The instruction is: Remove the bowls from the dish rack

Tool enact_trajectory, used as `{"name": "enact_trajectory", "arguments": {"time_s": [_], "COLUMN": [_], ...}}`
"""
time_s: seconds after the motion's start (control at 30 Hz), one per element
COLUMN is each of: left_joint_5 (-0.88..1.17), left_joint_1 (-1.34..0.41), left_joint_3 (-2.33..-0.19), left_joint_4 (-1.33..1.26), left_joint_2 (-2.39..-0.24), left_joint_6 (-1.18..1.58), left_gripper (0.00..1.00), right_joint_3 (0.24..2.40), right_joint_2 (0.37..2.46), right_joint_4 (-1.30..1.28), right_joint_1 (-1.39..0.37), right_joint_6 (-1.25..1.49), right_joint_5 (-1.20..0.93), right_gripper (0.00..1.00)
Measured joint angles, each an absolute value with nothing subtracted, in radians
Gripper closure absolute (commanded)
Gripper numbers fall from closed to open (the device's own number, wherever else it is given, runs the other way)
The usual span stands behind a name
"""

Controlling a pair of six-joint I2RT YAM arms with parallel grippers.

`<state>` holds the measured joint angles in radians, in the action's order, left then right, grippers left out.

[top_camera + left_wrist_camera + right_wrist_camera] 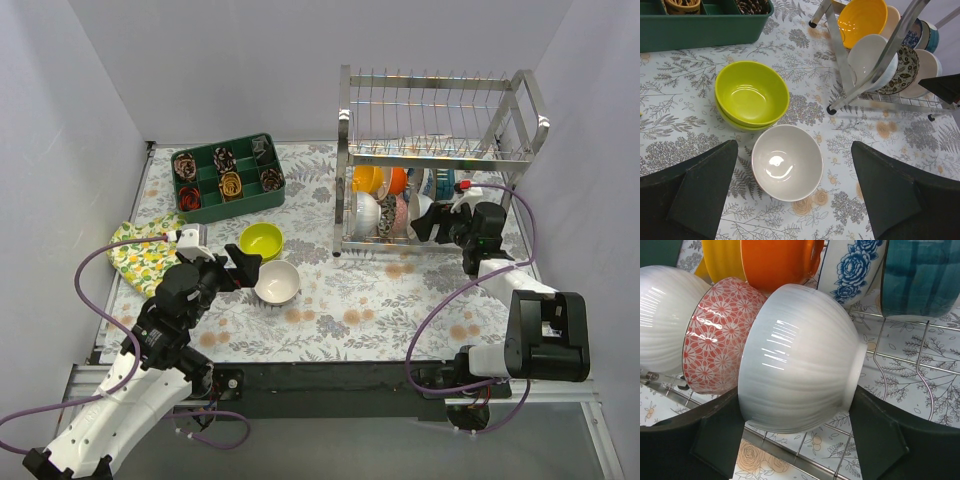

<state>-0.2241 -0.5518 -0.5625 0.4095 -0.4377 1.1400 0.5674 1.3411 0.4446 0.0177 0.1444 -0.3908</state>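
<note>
The dish rack [440, 150] stands at the back right with several bowls upright on its lower tier. My right gripper [797, 412] reaches into that tier, and its jaws press on the rim and the foot of a white ribbed bowl [800, 360]. Beside that bowl stand a red patterned bowl [715, 335], an orange one [780, 260], a blue floral one [850, 265] and a teal one [920, 275]. On the table, a white bowl [786, 162] sits next to two stacked lime-green bowls [751, 95]. My left gripper [794, 150] hovers open above the white bowl, holding nothing.
A dark green compartment tray [228, 178] with small round items lies at the back left. A lemon-print cloth [140, 255] lies at the left edge. The rack's legs [831, 109] stand just right of the unloaded bowls. Walls close in the table on three sides.
</note>
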Motion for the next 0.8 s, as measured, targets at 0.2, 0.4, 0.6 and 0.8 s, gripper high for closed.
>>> {"name": "enact_trajectory", "arguments": {"time_s": [0.2, 0.4, 0.6, 0.8], "left_joint_5": [-0.221, -0.217, -0.212, -0.202], "left_joint_1": [-0.551, -0.551, -0.546, -0.545], "left_joint_3": [-0.562, -0.562, -0.562, -0.562], "left_joint_4": [0.409, 0.409, 0.408, 0.406], "left_joint_2": [-0.438, -0.438, -0.446, -0.457], "left_joint_6": [1.137, 1.134, 1.133, 1.133], "left_gripper": [0.02, 0.02, 0.02, 0.02], "right_joint_3": [0.564, 0.542, 0.531, 0.506], "right_joint_2": [1.32, 1.255, 1.171, 1.062], "right_joint_4": [0.439, 0.414, 0.389, 0.371], "right_joint_1": [0.019, 0.019, -0.029, -0.066], "right_joint_6": [0.133, 0.116, 0.087, 0.078], "right_joint_5": [-0.39, -0.341, -0.268, -0.194], "right_gripper": [0.74, 0.78, 0.79, 0.8]}}
